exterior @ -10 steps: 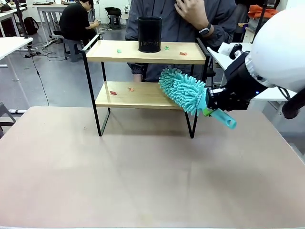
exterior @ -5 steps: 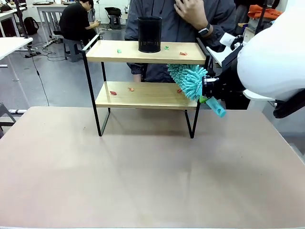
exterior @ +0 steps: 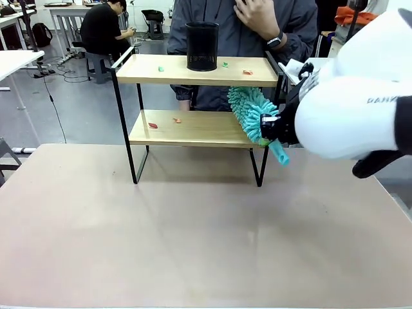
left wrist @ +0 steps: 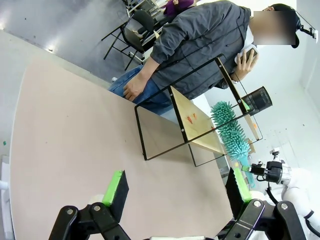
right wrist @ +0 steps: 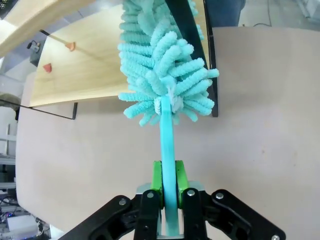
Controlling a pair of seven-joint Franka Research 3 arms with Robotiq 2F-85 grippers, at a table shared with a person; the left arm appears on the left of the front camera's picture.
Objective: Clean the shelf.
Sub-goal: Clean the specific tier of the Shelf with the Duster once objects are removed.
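left claw (left wrist: 177, 189): wide open, green pads well apart, nothing between them; hovering over the surface, well apart from the shelf.
surface (exterior: 193, 232): tan top, bare in front of the shelf.
shelf (exterior: 123, 96): upright at the far side of the surface, just in front of the person; two wooden boards on a thin black frame.
top board (exterior: 141, 72), left part: one green scrap (exterior: 161, 67) lying left of the cup.
lower board (exterior: 206, 132), left part: two red scraps (exterior: 153, 125), near each other.
cup (exterior: 202, 46): black mesh, upright mid top board.
top board, right part: a second green bit (exterior: 225, 64) just beside the cup, a red bit (exterior: 248, 72) nearer the right rail.
duster (exterior: 250, 111): teal, fluffy head at the shelf's right end, between the two boards and over the lower board's right end; in the right wrist view partly behind the black front post (right wrist: 192, 50); touching the wood or just above it, cannot tell.
right claw (right wrist: 168, 181): clamped narrow on the duster's thin handle, a green pad on each side.
hand (exterior: 257, 16): raised to the person's chest behind the shelf, apart from it.
done, as judged: little yet; six bits lying on the boards, one by the duster, none on the surface.
left, as judged: sweeping the lower board toward its left end, then the top board around the cup.
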